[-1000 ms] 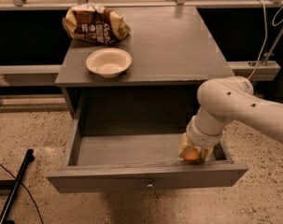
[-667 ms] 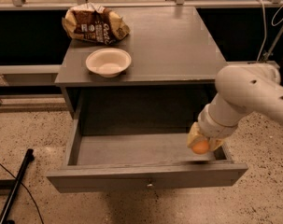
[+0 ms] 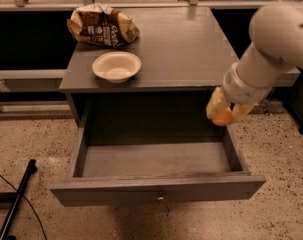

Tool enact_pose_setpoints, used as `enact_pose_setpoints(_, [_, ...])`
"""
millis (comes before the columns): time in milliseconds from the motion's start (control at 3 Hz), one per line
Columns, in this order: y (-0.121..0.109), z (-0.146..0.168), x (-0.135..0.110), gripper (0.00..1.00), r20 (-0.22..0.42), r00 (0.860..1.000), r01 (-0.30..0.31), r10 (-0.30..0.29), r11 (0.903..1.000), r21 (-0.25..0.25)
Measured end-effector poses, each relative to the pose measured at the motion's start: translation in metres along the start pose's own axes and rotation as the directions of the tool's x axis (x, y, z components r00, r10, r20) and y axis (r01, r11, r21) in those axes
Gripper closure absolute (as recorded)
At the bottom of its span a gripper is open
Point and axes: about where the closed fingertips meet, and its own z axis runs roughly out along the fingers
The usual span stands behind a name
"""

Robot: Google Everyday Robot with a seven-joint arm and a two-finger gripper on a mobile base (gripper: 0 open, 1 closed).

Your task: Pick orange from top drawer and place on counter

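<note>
The orange [image 3: 223, 117] is small and round, held between the fingers of my gripper [image 3: 225, 113], which is shut on it. The gripper hangs above the right side of the open top drawer [image 3: 156, 159], lifted clear of its grey inside, just below the counter's front edge. The drawer is pulled far out and its front panel carries a small metal knob [image 3: 161, 198]. The counter [image 3: 181, 44] is the flat grey top of the cabinet. My white arm [image 3: 276, 39] reaches in from the upper right.
A white bowl [image 3: 116, 66] stands on the counter's front left. A brown snack bag [image 3: 102, 26] lies behind it at the back left. A black bar [image 3: 17, 196] lies on the speckled floor at the left. A rail runs behind the cabinet.
My gripper has risen out of the drawer's right front corner with the orange in it and moved up and right. The camera view has not changed.
</note>
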Motion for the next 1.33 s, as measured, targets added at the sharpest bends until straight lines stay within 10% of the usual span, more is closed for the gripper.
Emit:
enact_pose_setpoints(667, [-0.056,-0.082,0.104,1.0,-0.142,0.988,0.053,-0.053,0.9986,-0.005])
enact_pose_setpoints(1333, [-0.061,-0.077,0.112,1.0,-0.18,0.98,0.086,-0.082,0.9962,0.013])
